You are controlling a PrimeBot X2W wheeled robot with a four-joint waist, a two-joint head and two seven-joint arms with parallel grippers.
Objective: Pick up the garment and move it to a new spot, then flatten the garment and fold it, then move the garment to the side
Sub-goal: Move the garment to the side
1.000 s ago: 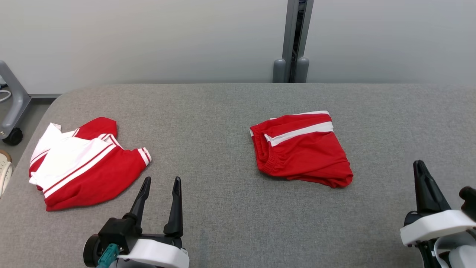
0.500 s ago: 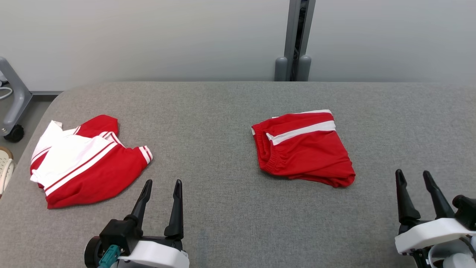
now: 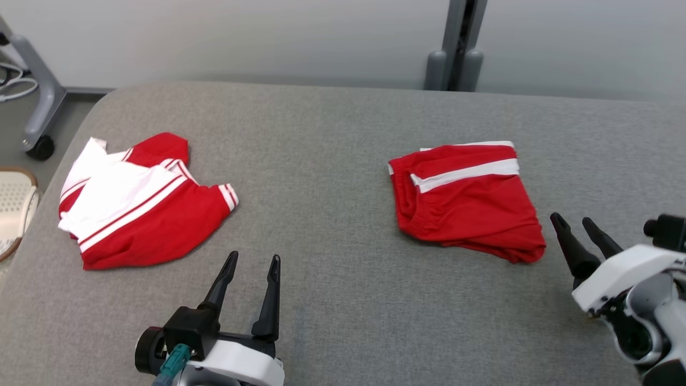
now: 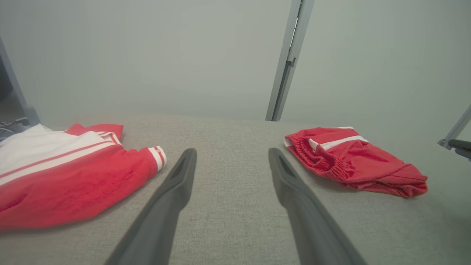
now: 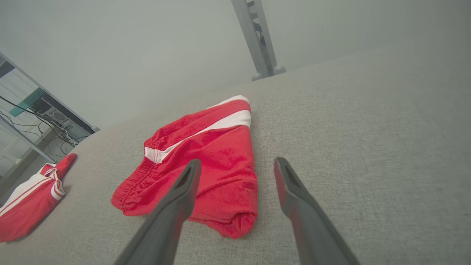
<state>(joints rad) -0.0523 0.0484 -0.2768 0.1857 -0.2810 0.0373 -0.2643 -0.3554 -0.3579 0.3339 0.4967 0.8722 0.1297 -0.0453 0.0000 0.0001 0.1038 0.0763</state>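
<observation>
Two garments lie on the grey table (image 3: pixel 332 134). Folded red shorts with a white stripe (image 3: pixel 466 203) rest at the right, also visible as the shorts (image 4: pixel 353 162) and the shorts (image 5: pixel 206 154). A crumpled red-and-white shirt (image 3: pixel 139 209) lies at the left, and shows as the shirt (image 4: pixel 66 173) and the shirt (image 5: pixel 29 198). My right gripper (image 3: pixel 571 219) is open just right of the shorts' near corner, holding nothing; its fingers (image 5: pixel 176 206) point at that corner. My left gripper (image 3: pixel 254 256) is open and empty over bare table between the two garments, as the left gripper (image 4: pixel 232 152) shows.
A grey metal post (image 3: pixel 455 48) stands behind the table's far edge. A wheeled stand leg (image 3: pixel 40 107) and a pale perforated object (image 3: pixel 13 209) sit off the table's left side. A shelf with cables (image 5: pixel 33 114) stands beyond the left end.
My right gripper has gone from shut to open and has moved closer to the shorts. The camera has shifted, sliding the whole scene rightward. The garments stay put, but the left gripper has come down slightly.
</observation>
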